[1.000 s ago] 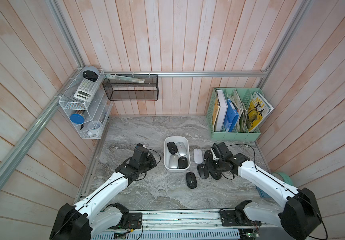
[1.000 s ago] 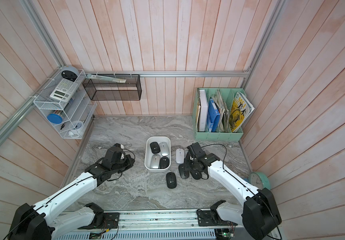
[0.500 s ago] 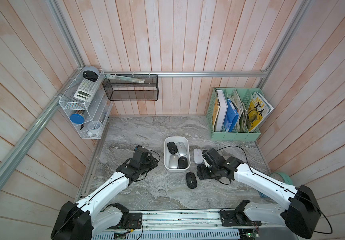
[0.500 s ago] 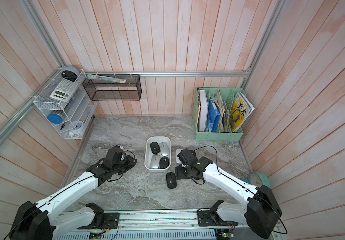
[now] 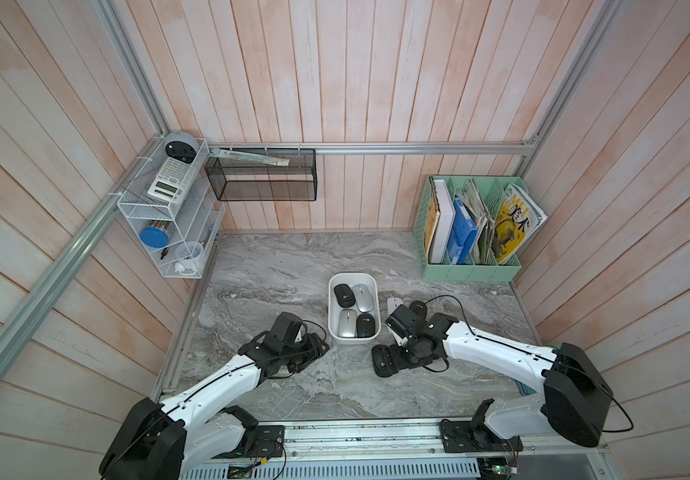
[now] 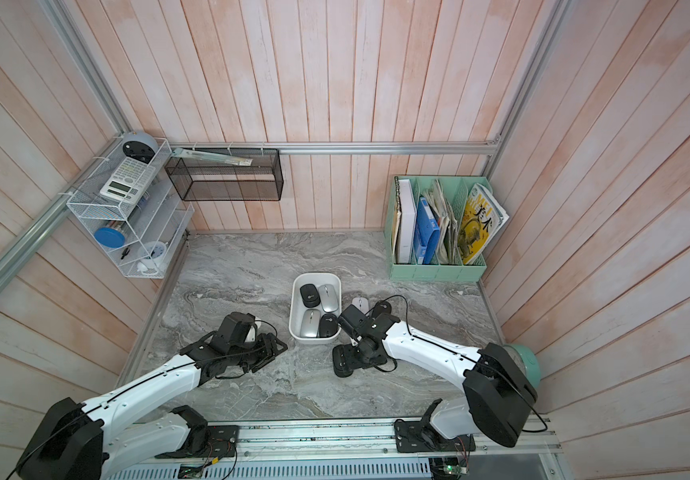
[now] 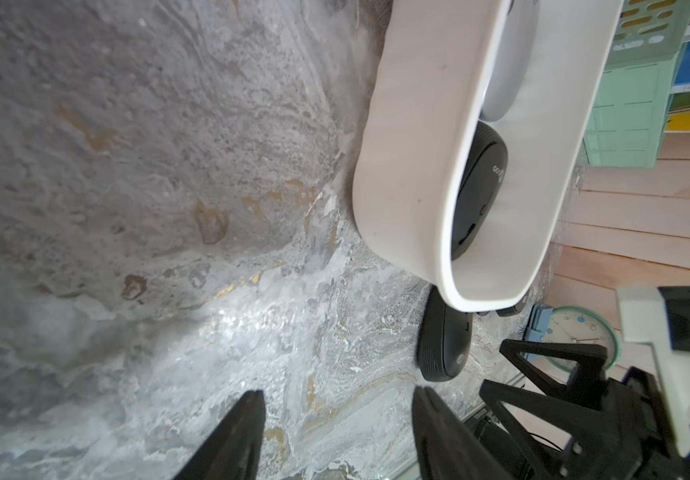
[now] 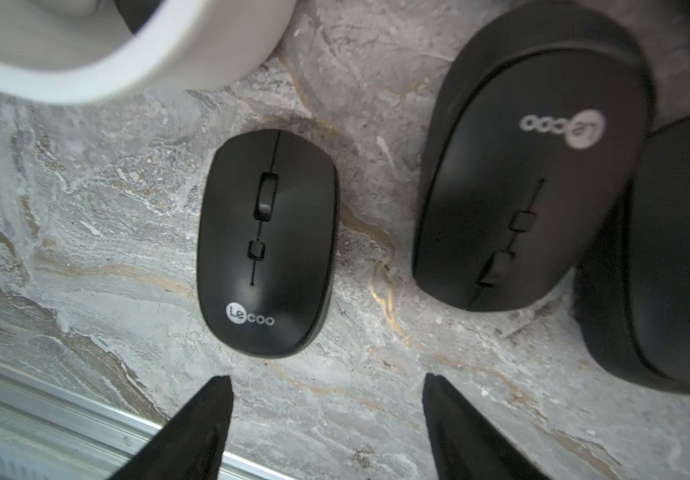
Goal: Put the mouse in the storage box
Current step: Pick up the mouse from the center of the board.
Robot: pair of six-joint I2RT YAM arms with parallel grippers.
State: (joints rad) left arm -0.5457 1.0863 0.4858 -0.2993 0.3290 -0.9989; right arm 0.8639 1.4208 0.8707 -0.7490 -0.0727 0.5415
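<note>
- The left gripper (image 7: 337, 399) sits low over the marble table (image 5: 293, 266), its jaws spread wide with nothing between them.
- The right gripper (image 8: 326, 386) is also wide and empty, its tips just short of a black mouse (image 8: 266, 245) lying flat on the table outside the storage box (image 5: 353, 276).
- A second black mouse (image 8: 534, 187) lies near it, turned the opposite way.
- The storage box holds four mice, two black and two silver.
- A green file organizer (image 5: 472, 272) stands farther back.
</note>
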